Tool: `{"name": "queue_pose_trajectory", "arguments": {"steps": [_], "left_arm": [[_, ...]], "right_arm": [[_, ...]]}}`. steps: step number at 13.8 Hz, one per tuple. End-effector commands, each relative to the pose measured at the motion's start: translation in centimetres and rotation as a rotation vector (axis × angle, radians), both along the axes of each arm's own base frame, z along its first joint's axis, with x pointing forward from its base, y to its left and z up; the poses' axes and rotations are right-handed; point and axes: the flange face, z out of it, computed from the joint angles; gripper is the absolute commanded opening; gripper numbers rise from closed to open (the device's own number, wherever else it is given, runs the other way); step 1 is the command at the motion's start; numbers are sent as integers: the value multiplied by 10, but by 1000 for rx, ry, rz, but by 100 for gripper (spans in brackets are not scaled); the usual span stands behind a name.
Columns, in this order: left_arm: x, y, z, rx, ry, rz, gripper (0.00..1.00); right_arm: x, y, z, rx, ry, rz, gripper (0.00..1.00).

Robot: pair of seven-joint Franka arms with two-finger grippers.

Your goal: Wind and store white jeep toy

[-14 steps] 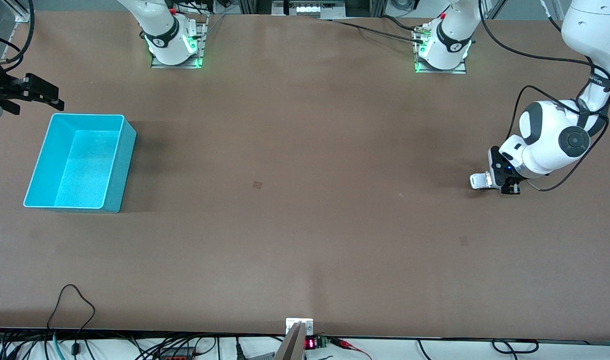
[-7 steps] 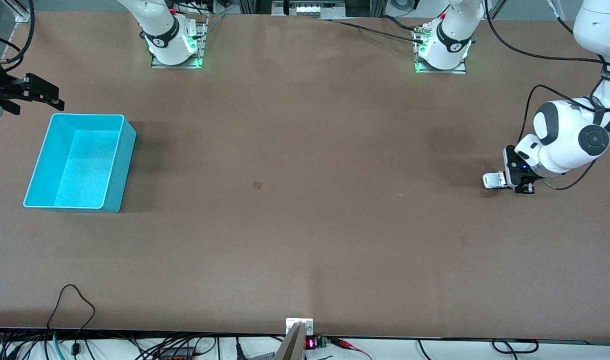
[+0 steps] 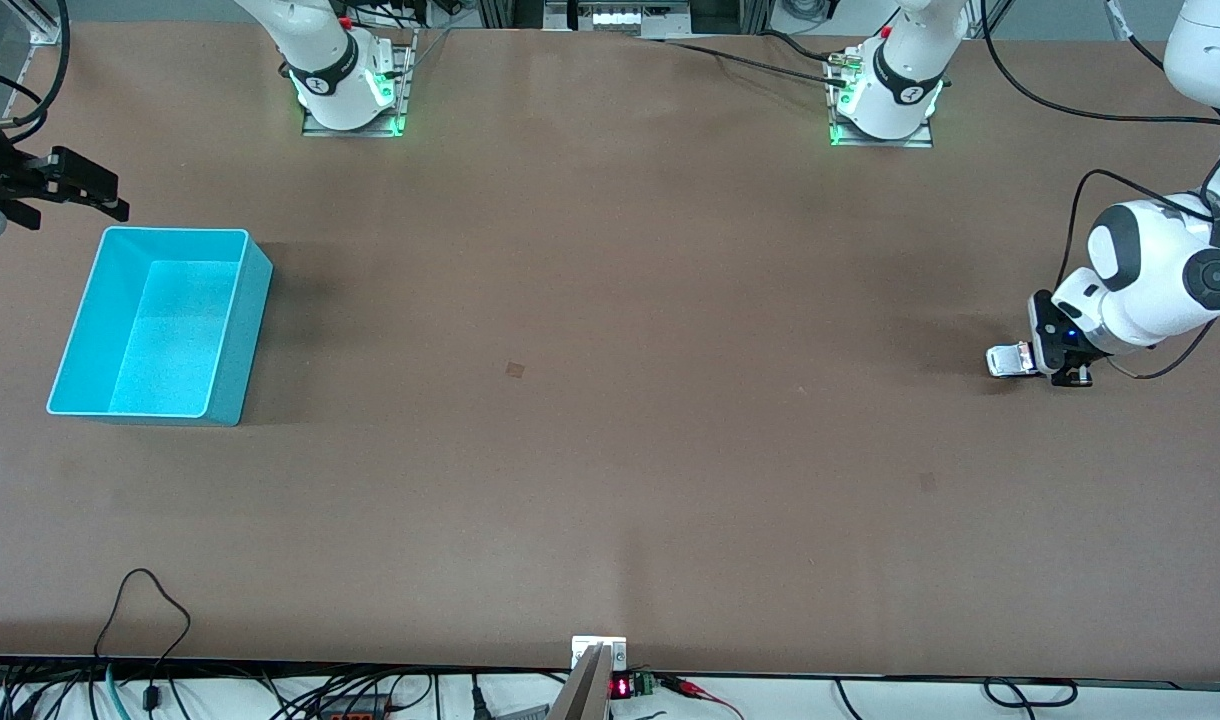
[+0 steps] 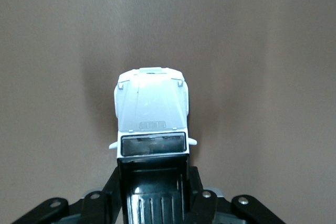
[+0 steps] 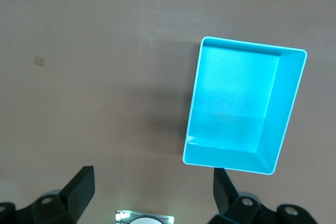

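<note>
Brown tabletop (image 3: 610, 300): we see left gripper (image 3: 1045, 365) fingers pinching white jeep toy (image 4: 151, 111), nose at 12 o'clock from fingers; right gripper (image 5: 152, 187) spread, waiting beside turquoise bin (image 3: 160, 320).

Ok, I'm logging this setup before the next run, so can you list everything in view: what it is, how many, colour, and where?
white jeep toy: one, white with a black roof, on the table at the left arm's end, held by the left end effector.
turquoise bin: one, turquoise, nothing inside, at the right arm's end of the table.
table: one, brown.
left end effector: one, black, shut on the white jeep toy, low at the table.
right end effector: one, black, open, waiting above the table beside the turquoise bin.
</note>
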Motion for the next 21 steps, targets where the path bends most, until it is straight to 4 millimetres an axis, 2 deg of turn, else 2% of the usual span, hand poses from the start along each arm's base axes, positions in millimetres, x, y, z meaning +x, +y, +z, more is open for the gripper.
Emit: {"name": "queue_pose_trajectory", "arguments": {"steps": [1,5,6,7,8,9,10,15,19,21], "left_arm": [[5,21,-26,17,16,-40,0],[5,29,-26,20,15,-52,0],[6,28,-24,22,13,-55,7],[8,25,-21,25,7,-61,30],[10,23,-15,29,0,-59,73],[14,19,-4,33,-11,-71,100],[18,15,11,42,-15,-80,100],[50,-55,97,47,39,-161,100],[62,-90,128,-16,-4,-140,100],[69,-119,146,-64,-40,-129,100]], "right_arm": [[-1,2,4,2,6,-8,100],[-1,2,5,2,6,-8,100],[-1,2,5,2,6,-8,100],[-1,2,4,2,7,-8,100],[-1,2,5,2,6,-8,100],[-1,2,4,2,7,-8,100],[-1,2,4,2,7,-8,100],[-1,1,4,2,7,-9,100],[-1,1,4,2,7,-9,100],[-1,1,4,2,7,-9,100]]}}
